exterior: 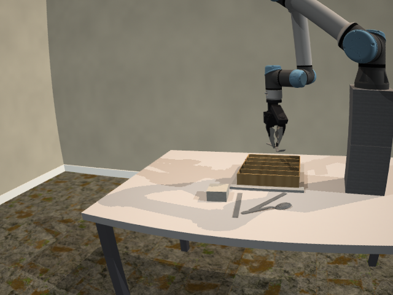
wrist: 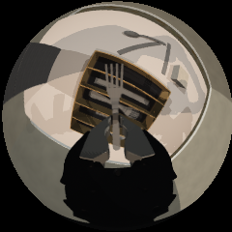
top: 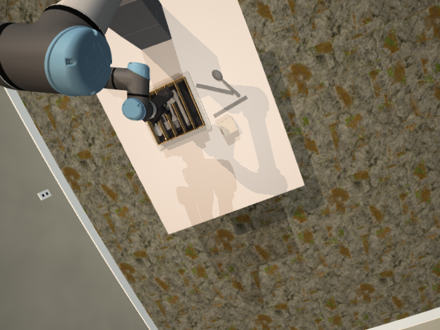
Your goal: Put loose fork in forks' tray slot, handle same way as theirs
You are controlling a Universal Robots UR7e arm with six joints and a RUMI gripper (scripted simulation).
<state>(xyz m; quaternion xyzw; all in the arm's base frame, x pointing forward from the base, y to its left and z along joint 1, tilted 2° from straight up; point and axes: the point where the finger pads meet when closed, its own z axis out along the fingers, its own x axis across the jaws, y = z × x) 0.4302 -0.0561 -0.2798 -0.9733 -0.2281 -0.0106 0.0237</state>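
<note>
My gripper (exterior: pixel 275 143) is shut on the grey fork (wrist: pixel 114 99) and holds it in the air above the far side of the wooden tray (exterior: pixel 269 170). In the wrist view the fork lies level, its tines pointing away from me across the tray's slots (wrist: pixel 118 97). The gripper also shows in the wrist view (wrist: pixel 116 140). From above, the arm's wrist (top: pixel 141 102) covers the tray's left part (top: pixel 176 109); cutlery lies in the slots, and I cannot tell which slot holds forks.
On the table in front of the tray lie a grey spoon (exterior: pixel 268 208), two flat grey bars (exterior: pixel 237 204) (exterior: pixel 268 201) and a small pale block (exterior: pixel 217 192). The arm's dark pedestal (exterior: pixel 368 139) stands at the table's right.
</note>
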